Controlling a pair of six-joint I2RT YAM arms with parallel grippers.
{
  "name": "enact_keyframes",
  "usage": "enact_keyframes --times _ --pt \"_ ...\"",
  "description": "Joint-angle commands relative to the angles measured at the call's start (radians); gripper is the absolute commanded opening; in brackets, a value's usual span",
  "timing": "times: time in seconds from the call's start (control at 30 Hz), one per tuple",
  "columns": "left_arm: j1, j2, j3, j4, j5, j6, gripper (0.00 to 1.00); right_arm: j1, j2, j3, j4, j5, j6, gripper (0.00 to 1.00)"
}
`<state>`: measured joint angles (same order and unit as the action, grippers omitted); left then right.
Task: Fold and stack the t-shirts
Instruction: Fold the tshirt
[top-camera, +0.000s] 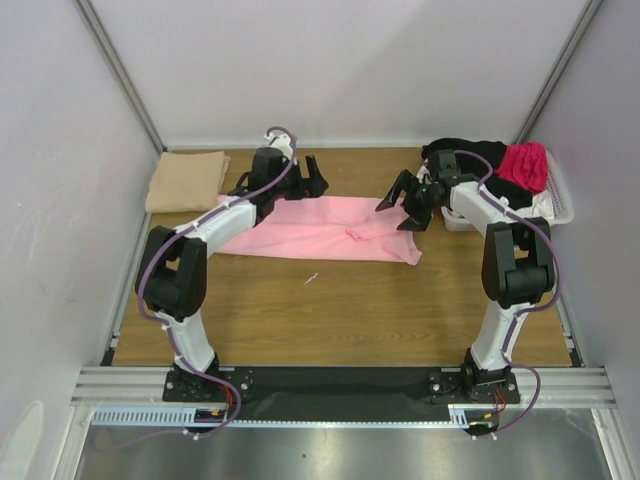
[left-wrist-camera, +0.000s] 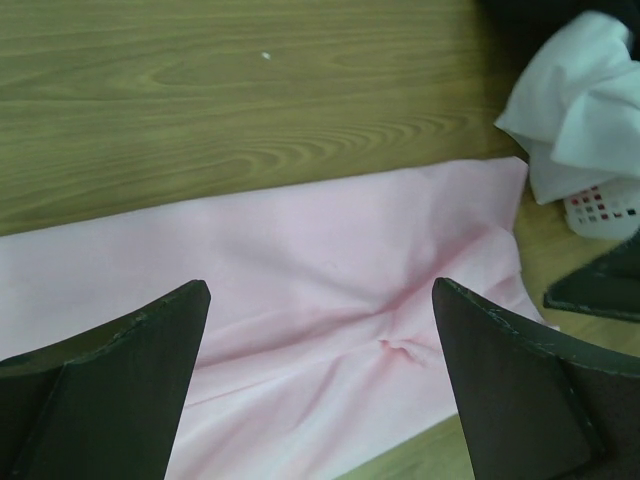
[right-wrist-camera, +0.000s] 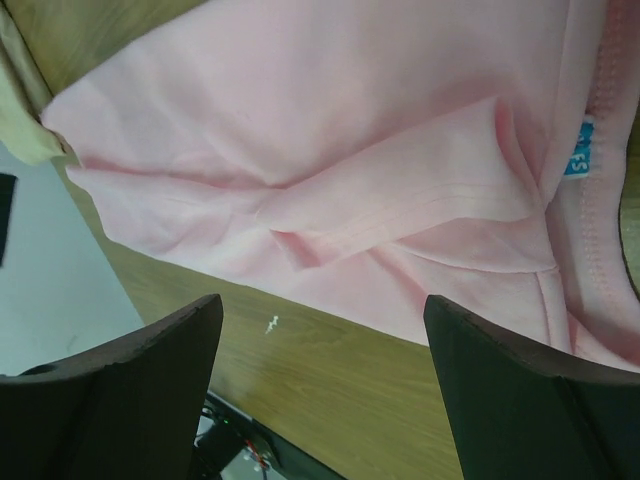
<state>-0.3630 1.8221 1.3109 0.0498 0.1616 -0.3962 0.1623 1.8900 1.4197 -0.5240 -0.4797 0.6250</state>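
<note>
A light pink t-shirt (top-camera: 320, 228) lies folded into a long band across the middle of the table, its collar end to the right. My left gripper (top-camera: 306, 183) hovers open above the band's back edge with nothing between its fingers (left-wrist-camera: 150, 380); the pink cloth (left-wrist-camera: 330, 270) is below them. My right gripper (top-camera: 402, 208) is open above the collar end, empty, looking down on the pink shirt (right-wrist-camera: 350, 150) and its blue neck label (right-wrist-camera: 582, 150). A tan t-shirt (top-camera: 186, 180) lies folded at the back left. Black (top-camera: 470, 152), magenta (top-camera: 525, 165) and white (left-wrist-camera: 580, 100) t-shirts are heaped in the basket.
The white plastic basket (top-camera: 562, 205) stands at the back right, close behind the right arm. A small white speck (top-camera: 312, 277) lies on the wood in front of the pink shirt. The table's near edge meets a black strip and the arm bases.
</note>
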Motion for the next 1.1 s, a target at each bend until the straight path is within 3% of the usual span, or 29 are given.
enact_keyframes --times 0.0,0.2,0.5,0.73,1.07 --pt "-0.040 -0.003 -0.004 0.013 -0.006 -0.044 1.00 0.011 -0.028 -0.001 0.139 0.032 0.137 0.89" --pt "-0.054 -0.061 -0.166 0.022 -0.105 -0.214 1.00 0.081 -0.035 -0.117 0.316 0.070 0.269 0.89" --pt "-0.060 -0.115 -0.343 0.091 -0.158 -0.291 1.00 0.118 -0.020 -0.271 0.495 0.101 0.398 0.89" --pt "-0.056 -0.098 -0.334 0.133 -0.238 -0.262 1.00 0.123 0.001 -0.257 0.493 0.119 0.374 0.88" --pt "0.044 -0.037 -0.380 0.258 -0.217 -0.271 1.00 0.121 0.007 -0.249 0.449 0.145 0.341 0.87"
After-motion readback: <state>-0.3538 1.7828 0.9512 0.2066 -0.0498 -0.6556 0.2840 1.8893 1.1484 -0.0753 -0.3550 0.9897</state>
